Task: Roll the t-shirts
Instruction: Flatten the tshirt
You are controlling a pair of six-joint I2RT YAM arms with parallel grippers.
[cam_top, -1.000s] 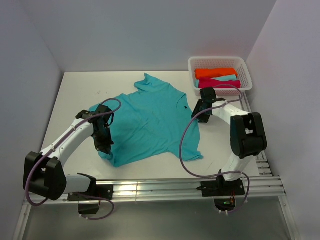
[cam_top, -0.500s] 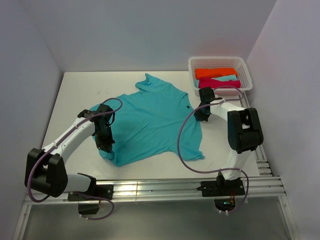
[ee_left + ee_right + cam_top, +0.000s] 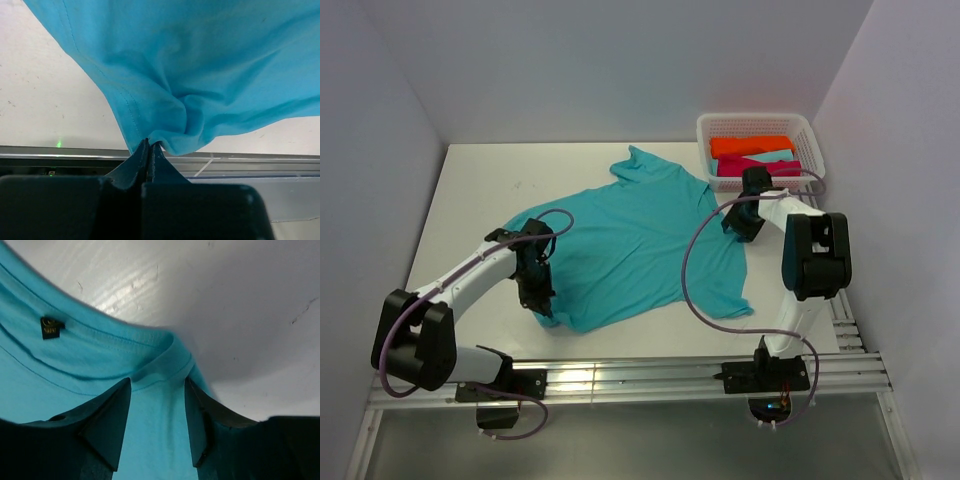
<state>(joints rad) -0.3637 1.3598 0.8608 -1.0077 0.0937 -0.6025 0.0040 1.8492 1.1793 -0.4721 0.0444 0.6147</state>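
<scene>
A turquoise t-shirt lies spread on the white table, its neck toward the right. My left gripper is at its near-left corner, shut on a bunched fold of the hem; in the left wrist view the fingers are pressed together. My right gripper stands over the collar, jaws apart with the neck fabric lying between the fingers. A small dark label shows inside the neck. Orange, pale turquoise and magenta t-shirts lie rolled in the basket.
The white lattice basket stands at the back right corner, just beyond the right gripper. Aluminium rails run along the near edge and the right side. Grey walls close in the table on three sides.
The turquoise t-shirt has slid to the right across the table. Both grippers moved right with it, the right one ending close to the basket.
</scene>
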